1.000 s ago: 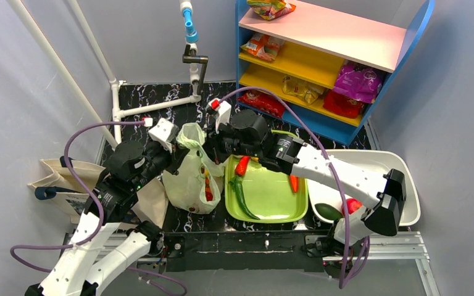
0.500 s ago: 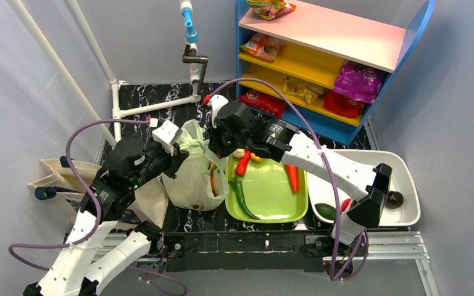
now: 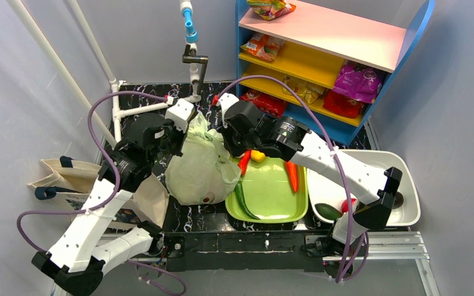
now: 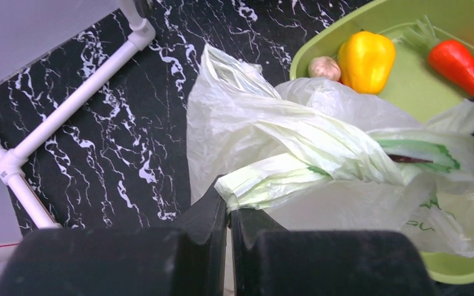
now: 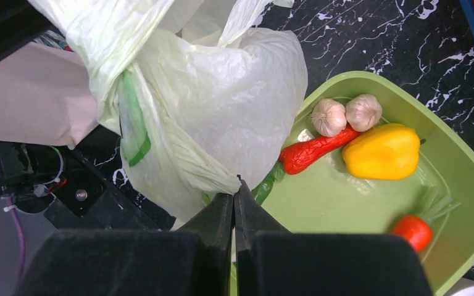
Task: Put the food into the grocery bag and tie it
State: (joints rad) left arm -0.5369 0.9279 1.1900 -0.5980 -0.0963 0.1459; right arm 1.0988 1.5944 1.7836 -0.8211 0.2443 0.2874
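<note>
The pale-green grocery bag (image 3: 200,169) stands bunched and full on the black marbled table, left of the green tray (image 3: 284,211). My left gripper (image 3: 186,131) is at its upper left, shut on one twisted handle (image 4: 284,176). My right gripper (image 3: 227,140) is at its upper right, shut on the other handle (image 5: 207,169). The handle strands stretch taut across the bag's top (image 4: 345,145). Food lies in the tray: a yellow pepper (image 5: 382,151), two garlic bulbs (image 5: 328,117), a red chilli (image 5: 311,153), a carrot (image 3: 292,176) and a long green vegetable (image 3: 242,200). What is inside the bag is mostly hidden.
A white basin (image 3: 407,165) at the right holds a dark green fruit (image 3: 328,211) and a red item (image 3: 349,205). The blue shelf (image 3: 339,126) behind carries snack packets (image 3: 358,80). A beige tote (image 3: 62,179) sits left of the table, and a white pipe frame (image 3: 154,106) stands behind the bag.
Both grippers moved toward the back of the table, the right one also rightward. The bag's open mouth has drawn shut and the bag now looks rounded and bundled.
</note>
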